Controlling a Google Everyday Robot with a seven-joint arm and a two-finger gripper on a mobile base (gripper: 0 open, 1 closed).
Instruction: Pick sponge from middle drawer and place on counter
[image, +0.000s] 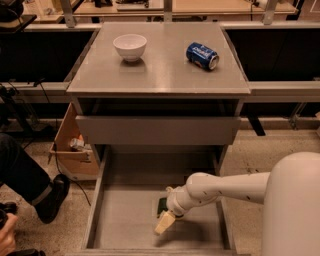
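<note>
The middle drawer (122, 220) is pulled out wide at the bottom, with a bare grey floor. The sponge (162, 204) lies on that floor near the middle; only a small dark green patch of it shows, the rest is hidden under my wrist. My gripper (165, 220) hangs on the white arm that reaches in from the right. It is low inside the drawer, just in front of the sponge and partly over it. The counter (160, 70) is the grey cabinet top above.
A white bowl (130, 46) stands on the counter's back left and a blue soda can (202, 55) lies at its back right. The drawer above (157, 130) is partly pulled out. A cardboard box (75, 150) and a person's leg and shoe (47, 200) are at the left.
</note>
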